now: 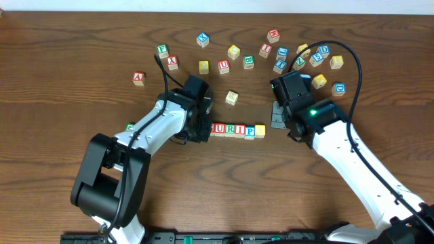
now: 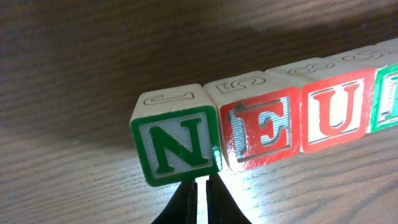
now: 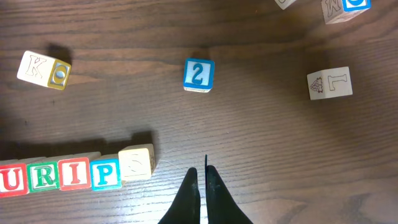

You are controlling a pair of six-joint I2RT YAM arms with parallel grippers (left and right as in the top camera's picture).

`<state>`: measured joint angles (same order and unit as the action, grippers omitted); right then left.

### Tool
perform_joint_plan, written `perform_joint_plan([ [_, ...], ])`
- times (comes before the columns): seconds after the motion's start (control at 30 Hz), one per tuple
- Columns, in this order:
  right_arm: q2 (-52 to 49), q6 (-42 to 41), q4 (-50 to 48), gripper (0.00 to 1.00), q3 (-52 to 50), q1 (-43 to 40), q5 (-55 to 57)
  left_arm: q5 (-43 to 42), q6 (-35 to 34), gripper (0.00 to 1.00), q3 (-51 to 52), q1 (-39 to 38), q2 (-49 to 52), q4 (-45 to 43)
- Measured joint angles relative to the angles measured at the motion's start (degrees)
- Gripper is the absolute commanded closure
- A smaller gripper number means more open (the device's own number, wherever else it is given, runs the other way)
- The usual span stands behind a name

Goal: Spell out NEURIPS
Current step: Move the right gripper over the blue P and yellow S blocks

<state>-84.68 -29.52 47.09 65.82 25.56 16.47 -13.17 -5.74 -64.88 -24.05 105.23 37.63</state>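
With left gripper (image 2: 201,184) closed empty at six o'clock of green N (image 2: 177,146), right gripper (image 3: 200,179) closed empty at three o'clock of NEURIPS row (image 1: 237,129), presumably for squaring it.

Loose cubes (image 1: 234,51) behind NEURIPS row (image 1: 237,129) — nr side open.
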Motion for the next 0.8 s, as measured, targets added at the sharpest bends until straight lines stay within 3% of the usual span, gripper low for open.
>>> perform_joint_plan([
  [0.57, 0.0, 0.02, 0.24, 0.99, 0.0, 0.02, -1.84, 0.0, 0.98, 0.93, 0.04, 0.0, -0.13, 4.81],
  [0.8, -1.16, 0.02, 0.2, 0.99, 0.0, 1.11, -2.16, 0.0, 1.33, 0.93, 0.37, 0.0, -5.53, 4.46],
])
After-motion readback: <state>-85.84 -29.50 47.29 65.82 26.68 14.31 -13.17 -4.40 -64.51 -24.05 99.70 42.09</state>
